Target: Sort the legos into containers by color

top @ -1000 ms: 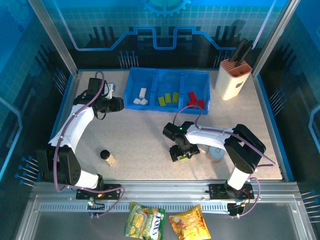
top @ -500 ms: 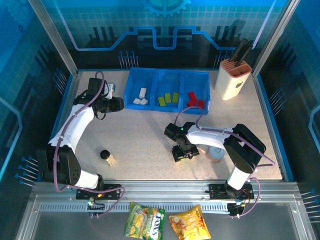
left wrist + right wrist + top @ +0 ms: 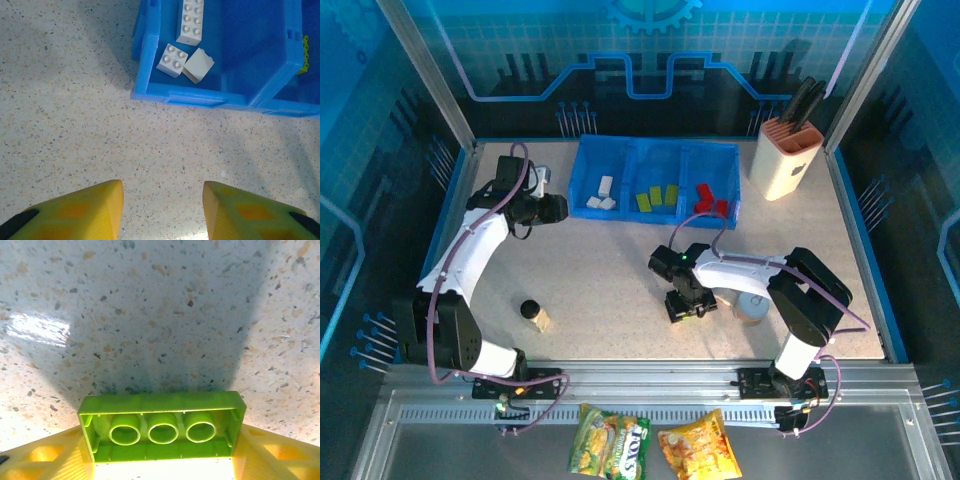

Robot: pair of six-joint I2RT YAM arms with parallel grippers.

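Note:
My right gripper [image 3: 686,304] is shut on a lime green brick [image 3: 162,427], held low over the table in front of the tray, hollow underside toward the wrist camera, between the yellow fingers [image 3: 45,460]. The blue tray [image 3: 656,148] stands at the back. White bricks [image 3: 603,192] lie in its left compartment, lime green bricks [image 3: 658,197] in the middle one and red bricks [image 3: 708,197] in the right one. My left gripper [image 3: 555,208] hovers open just left of the tray's front corner. In its wrist view its fingertips [image 3: 75,210] frame bare table, with three white bricks [image 3: 171,60] ahead.
A dark-capped bottle [image 3: 530,310] stands front left with a small cream piece [image 3: 543,321] beside it. A grey tin can [image 3: 752,307] sits just right of my right gripper. The beige knife block [image 3: 787,155] stands at the back right. Snack bags [image 3: 655,447] lie below the table edge.
My right gripper has narrowed around the green brick. The left arm has not moved.

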